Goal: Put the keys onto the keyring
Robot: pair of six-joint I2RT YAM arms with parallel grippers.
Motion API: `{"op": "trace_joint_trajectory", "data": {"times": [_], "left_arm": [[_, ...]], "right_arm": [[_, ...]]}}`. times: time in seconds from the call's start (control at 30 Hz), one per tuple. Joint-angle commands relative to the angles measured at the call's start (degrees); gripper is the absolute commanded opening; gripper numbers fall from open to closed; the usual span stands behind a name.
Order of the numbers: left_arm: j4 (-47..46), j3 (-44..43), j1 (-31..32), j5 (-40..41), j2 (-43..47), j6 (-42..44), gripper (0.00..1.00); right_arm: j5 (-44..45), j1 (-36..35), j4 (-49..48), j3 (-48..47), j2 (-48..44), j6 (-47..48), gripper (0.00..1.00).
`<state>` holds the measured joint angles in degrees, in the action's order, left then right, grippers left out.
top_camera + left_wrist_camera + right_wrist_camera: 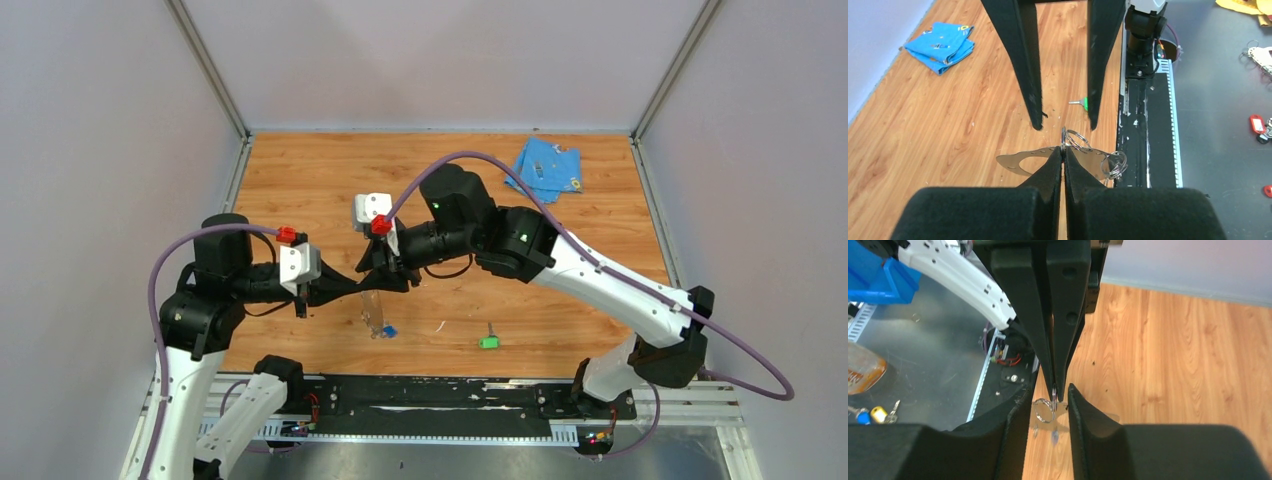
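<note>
The keyring (1018,162), a thin grey perforated metal band, hangs above the wooden table with small wire rings (1113,165) on it. My left gripper (1063,149) is shut on its upper edge, at one small ring. My right gripper (1048,388) is open, its fingers (1025,65) standing on either side of the left fingertips (1058,330) and the band (1045,410), gripping nothing. In the top view the keyring (371,308) dangles below the two meeting grippers, left (362,280) and right (385,268), with the blue-headed key (389,330) at its lower end. The green-headed key (488,341) lies on the table to the right.
A folded light-blue cloth (545,168) lies at the far right corner. A black mounting rail (440,395) runs along the near edge. Loose keys and tags (1257,122) lie on the grey bench beyond the table.
</note>
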<state>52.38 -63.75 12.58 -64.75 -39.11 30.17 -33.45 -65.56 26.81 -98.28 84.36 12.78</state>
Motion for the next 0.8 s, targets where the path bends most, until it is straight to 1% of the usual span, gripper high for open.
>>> {"op": "trace_joint_trajectory", "data": {"times": [0.0,0.07,0.27,0.43,0.7,0.77], "left_arm": [[-1.04,0.35,1.62,1.41,-0.11,-0.90,0.00],[-1.04,0.46,1.90,1.47,0.13,-0.85,0.00],[-1.05,0.55,2.19,1.77,0.64,-0.81,0.00],[-1.05,0.43,2.36,1.37,0.47,-0.93,0.00],[-1.04,0.40,2.80,0.62,0.74,-0.98,0.00],[-1.05,0.53,2.80,0.63,1.05,-1.07,0.00]], "right_arm": [[-1.31,0.37,9.51,-4.32,2.19,3.82,0.32],[-1.22,0.35,10.59,-5.47,2.99,4.31,0.30],[-1.40,0.35,12.82,-7.32,4.46,5.27,0.29],[-1.53,0.36,13.97,-8.78,5.67,5.55,0.24],[0.04,0.09,13.25,-9.66,7.02,5.16,0.24],[-0.03,0.09,12.89,-9.65,7.15,5.15,0.18]]}}
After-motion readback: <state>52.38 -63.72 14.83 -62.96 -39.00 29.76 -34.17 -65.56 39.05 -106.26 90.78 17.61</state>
